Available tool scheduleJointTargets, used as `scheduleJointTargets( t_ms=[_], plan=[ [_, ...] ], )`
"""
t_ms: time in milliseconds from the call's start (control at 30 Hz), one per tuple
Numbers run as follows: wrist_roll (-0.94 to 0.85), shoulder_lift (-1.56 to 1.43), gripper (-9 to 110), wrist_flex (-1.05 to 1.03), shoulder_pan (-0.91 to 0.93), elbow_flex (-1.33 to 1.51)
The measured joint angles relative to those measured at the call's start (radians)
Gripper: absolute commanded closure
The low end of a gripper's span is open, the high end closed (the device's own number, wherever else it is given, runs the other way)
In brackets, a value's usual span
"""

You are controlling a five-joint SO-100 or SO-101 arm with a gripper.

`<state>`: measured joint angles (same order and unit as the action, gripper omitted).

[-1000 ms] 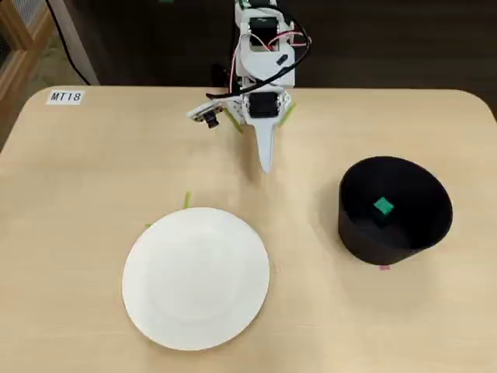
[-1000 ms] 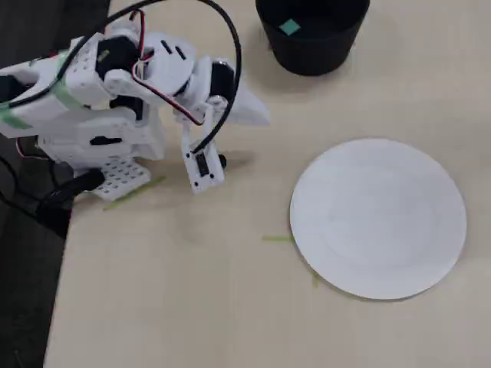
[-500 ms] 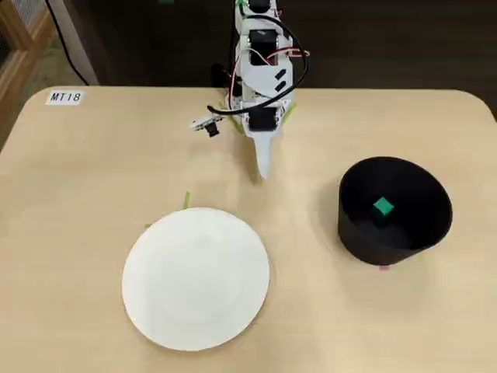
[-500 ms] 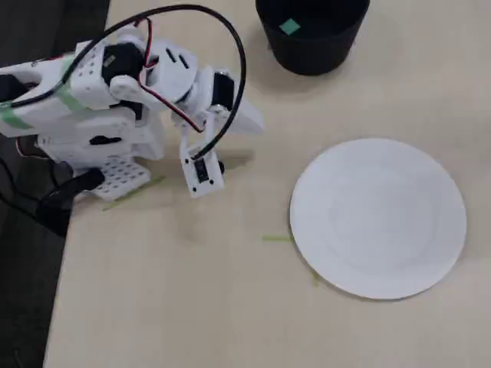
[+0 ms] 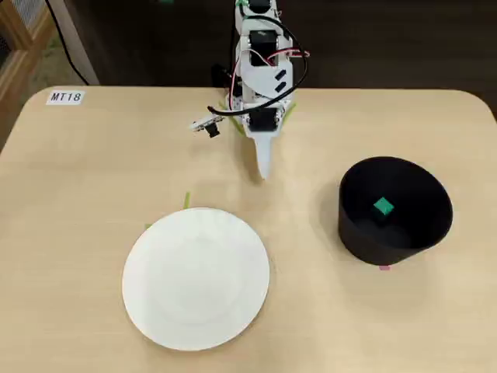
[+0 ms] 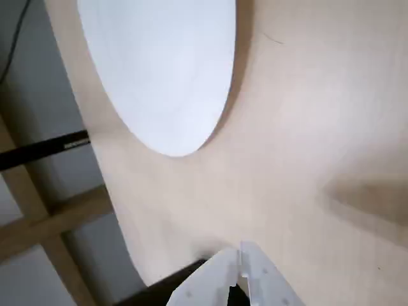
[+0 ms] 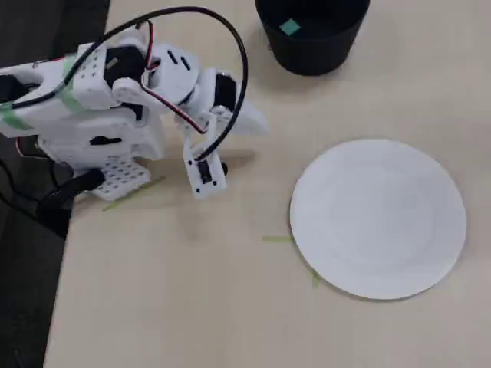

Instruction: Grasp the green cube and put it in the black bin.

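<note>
The green cube [image 5: 383, 207] lies inside the black bin [image 5: 423, 233] at the right of the table in a fixed view. In the other fixed view the cube [image 7: 289, 27] shows inside the bin [image 7: 311, 47] at the top. My gripper [image 5: 262, 172] is folded back near the arm's base, its white fingers together and pointing down at the table, empty, well to the left of the bin. In the wrist view the gripper [image 6: 242, 255] shows at the bottom edge, shut, with bare table under it.
A flat white plate [image 5: 196, 277] lies at the front middle of the table; it also shows in the wrist view [image 6: 166, 64] and the other fixed view [image 7: 379, 217]. Thin green tape strips [image 5: 186, 200] lie by the plate. A label [image 5: 64, 97] sits at the back left corner.
</note>
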<state>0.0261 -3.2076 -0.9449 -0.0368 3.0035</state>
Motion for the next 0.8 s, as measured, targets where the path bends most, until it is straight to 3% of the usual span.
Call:
scheduleJointTargets(
  t_ms=[800],
  plan=[
    [0.000, 0.003, 101, 0.028, 0.000, 0.005]
  ],
)
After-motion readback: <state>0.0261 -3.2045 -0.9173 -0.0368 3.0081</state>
